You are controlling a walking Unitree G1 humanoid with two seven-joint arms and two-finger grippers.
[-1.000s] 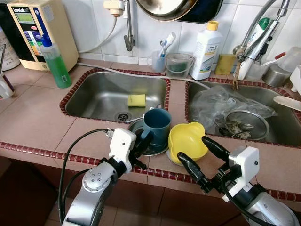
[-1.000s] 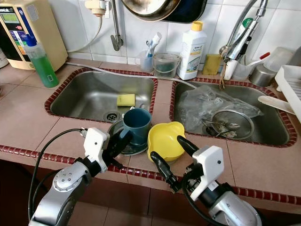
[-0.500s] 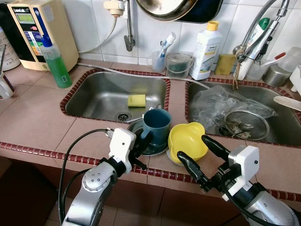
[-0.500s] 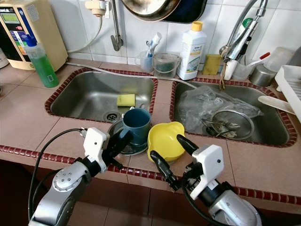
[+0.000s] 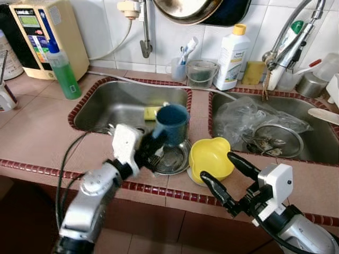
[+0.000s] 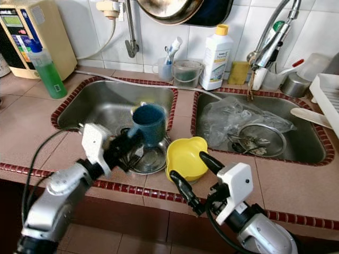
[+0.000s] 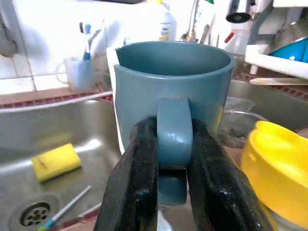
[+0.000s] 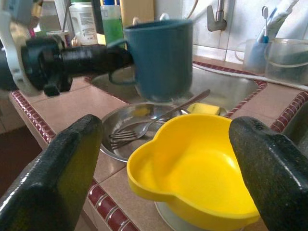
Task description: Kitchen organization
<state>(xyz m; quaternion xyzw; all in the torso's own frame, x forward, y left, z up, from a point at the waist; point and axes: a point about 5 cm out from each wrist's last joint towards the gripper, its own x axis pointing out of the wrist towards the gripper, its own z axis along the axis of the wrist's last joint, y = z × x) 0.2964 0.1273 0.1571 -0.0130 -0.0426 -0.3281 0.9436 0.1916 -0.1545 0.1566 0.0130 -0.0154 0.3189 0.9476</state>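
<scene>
My left gripper [image 5: 150,147] is shut on the handle of a blue mug [image 5: 170,120] and holds it upright in the air, at the front right corner of the left sink. Its black fingers [image 7: 137,178] clamp the handle from both sides. Under the mug lies a steel plate [image 5: 177,159] with forks [image 8: 137,134] on it. A yellow bowl [image 5: 211,156] stands on the counter right of the plate. My right gripper [image 5: 217,166] is open at the bowl's near side, one finger [image 8: 62,173] on each flank, touching nothing.
The left sink [image 5: 106,108] holds a yellow sponge [image 7: 55,161]. In the right sink [image 5: 318,140] lie a plastic bag [image 5: 249,116] and a strainer. A green bottle [image 5: 63,71], a white bottle [image 5: 231,53] and a dish rack [image 6: 326,100] stand around. Red tiles [image 5: 32,166] edge the counter front.
My left gripper has raised the blue mug off the steel plate and toward the sinks, uncovering the forks. The right arm and yellow bowl stay put.
</scene>
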